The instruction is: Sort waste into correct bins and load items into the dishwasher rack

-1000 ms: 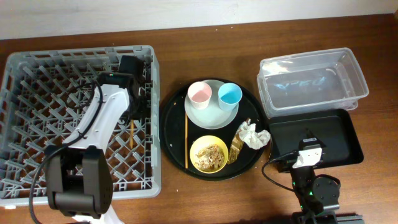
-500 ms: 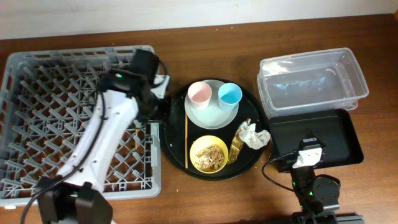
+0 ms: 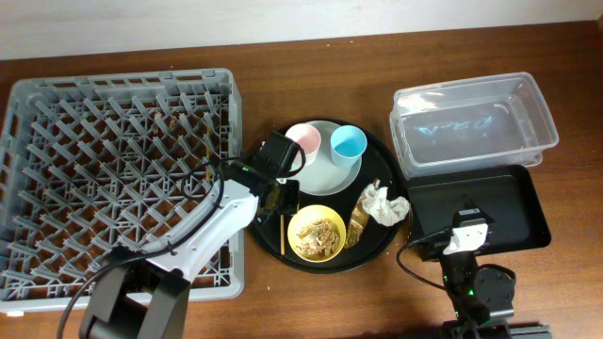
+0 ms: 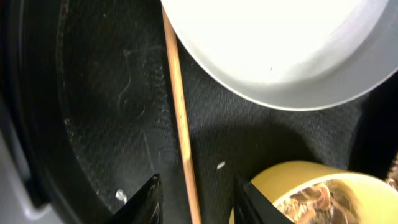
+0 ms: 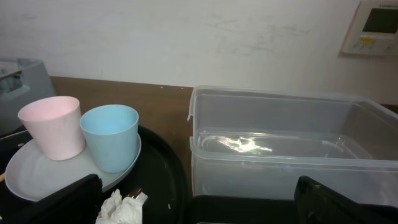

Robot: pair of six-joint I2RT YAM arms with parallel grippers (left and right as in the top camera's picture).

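My left gripper [image 3: 280,191] is open over the round black tray [image 3: 261,160], its jaws [image 4: 196,196] either side of a wooden chopstick [image 4: 179,118], also in the overhead view [image 3: 282,231]. The pink cup [image 3: 302,143] and blue cup [image 3: 348,143] stand on the pale plate [image 3: 322,171]. The yellow bowl [image 3: 303,247] holds food scraps [image 3: 318,234]. The white napkin [image 3: 384,205] and gold wrapper [image 3: 357,223] lie at the tray's right. My right gripper [image 3: 468,232] is open and empty [image 5: 199,211] over the black tray bin [image 3: 509,202].
The grey dishwasher rack [image 3: 94,169] fills the left of the table, with my left arm lying across its front right corner. The clear tub [image 3: 471,122] stands behind the black tray bin. Brown table shows between the round tray and the bins.
My left gripper has swung out of the rack and rightwards onto the round tray, coming down around the chopstick. The right arm has not moved.
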